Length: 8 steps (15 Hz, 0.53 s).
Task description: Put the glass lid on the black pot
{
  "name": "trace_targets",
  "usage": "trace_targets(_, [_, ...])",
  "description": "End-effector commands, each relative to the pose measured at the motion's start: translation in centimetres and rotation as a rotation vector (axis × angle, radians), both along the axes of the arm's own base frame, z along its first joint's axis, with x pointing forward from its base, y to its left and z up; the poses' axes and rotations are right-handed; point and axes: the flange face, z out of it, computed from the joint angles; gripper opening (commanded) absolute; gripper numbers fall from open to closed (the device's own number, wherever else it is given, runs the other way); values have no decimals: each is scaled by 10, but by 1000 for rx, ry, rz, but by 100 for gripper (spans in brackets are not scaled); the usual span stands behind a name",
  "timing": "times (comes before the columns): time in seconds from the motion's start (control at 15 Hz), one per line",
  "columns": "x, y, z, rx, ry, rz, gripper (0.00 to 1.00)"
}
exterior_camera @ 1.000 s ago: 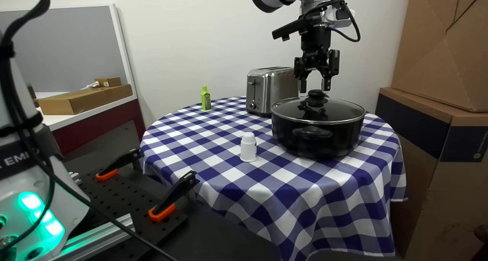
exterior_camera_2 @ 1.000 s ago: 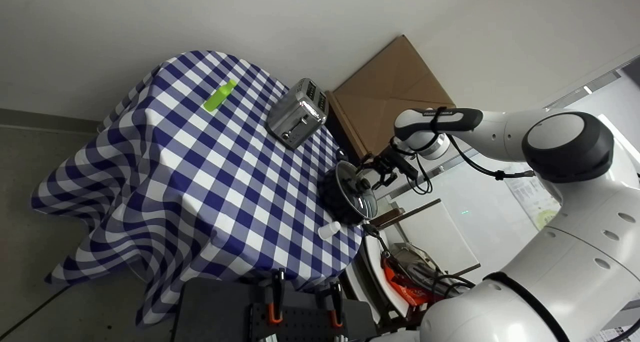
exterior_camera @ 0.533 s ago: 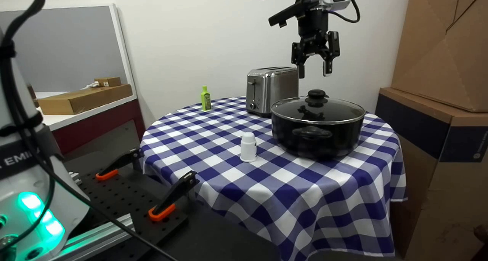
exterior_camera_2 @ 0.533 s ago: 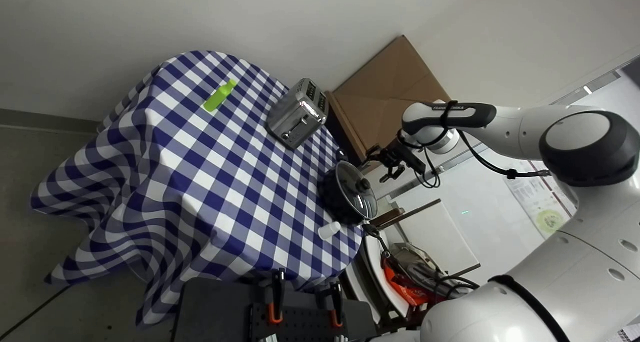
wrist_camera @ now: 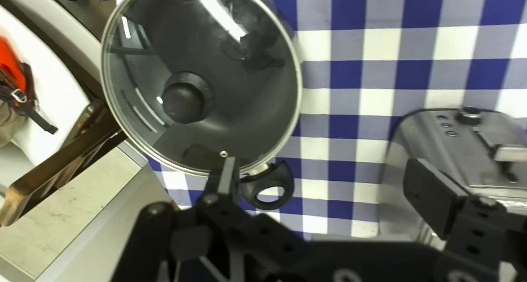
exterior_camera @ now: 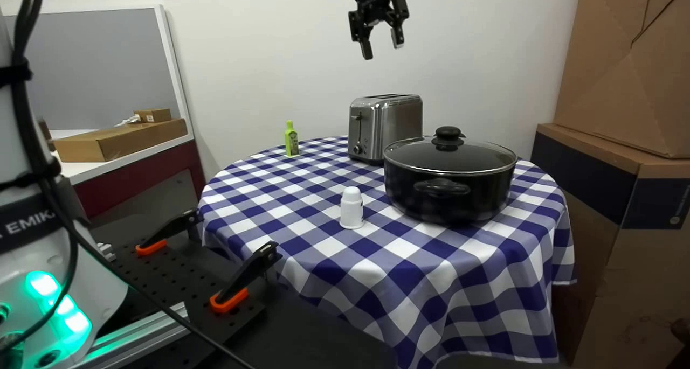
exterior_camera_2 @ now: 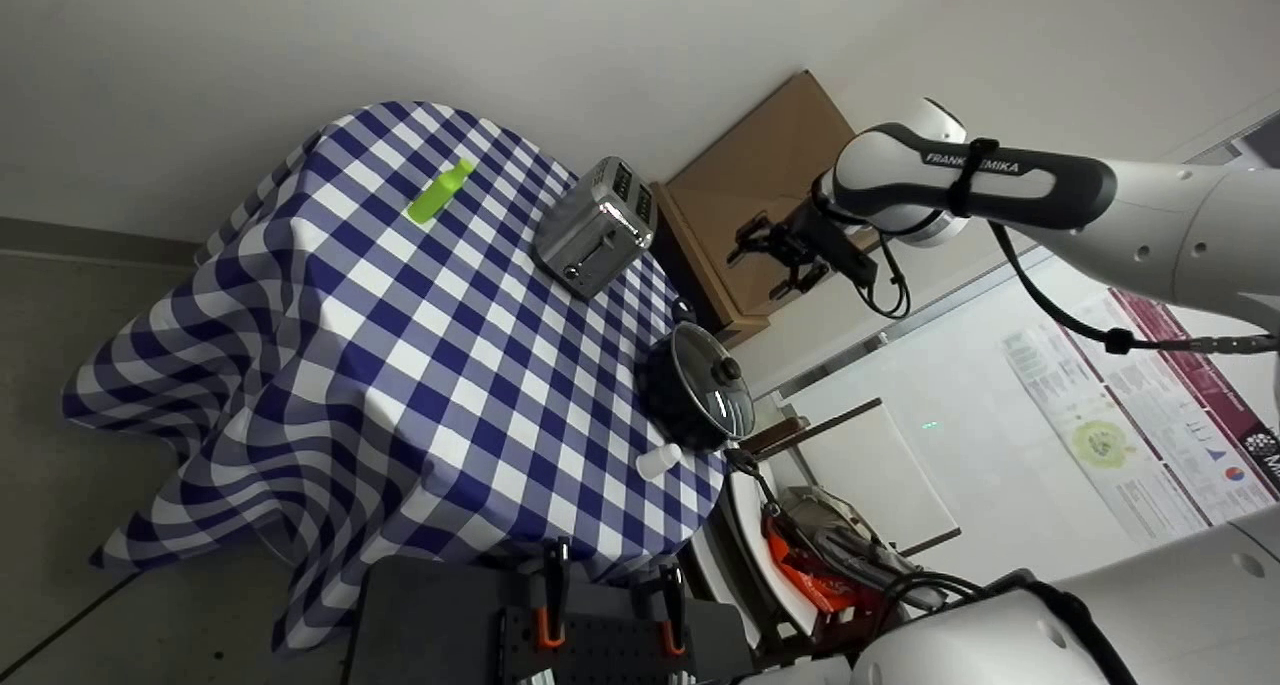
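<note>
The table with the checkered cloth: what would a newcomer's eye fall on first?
Probably the big black pot on the checkered tablecloth, its glass lid resting on top. Near it stands a shiny silver toaster. The open gripper hangs higher than both, holding nothing.

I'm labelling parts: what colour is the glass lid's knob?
Black; the knob of the glass lid shows best in the wrist view.
</note>
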Motion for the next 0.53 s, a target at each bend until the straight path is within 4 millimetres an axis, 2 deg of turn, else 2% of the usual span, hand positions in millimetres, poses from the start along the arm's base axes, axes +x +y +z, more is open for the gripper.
trace_targets(0.0, [-34, 55, 39, 87, -55, -43, 100])
trace_targets(0.13, [-53, 88, 52, 175, -26, -41, 100])
trace_targets(0.2, [-29, 71, 41, 117, -37, -28, 100])
trace_targets(0.33, [-43, 89, 52, 152, -32, -20, 100])
trace_targets(0.47, [-48, 90, 53, 156, -32, -21, 100])
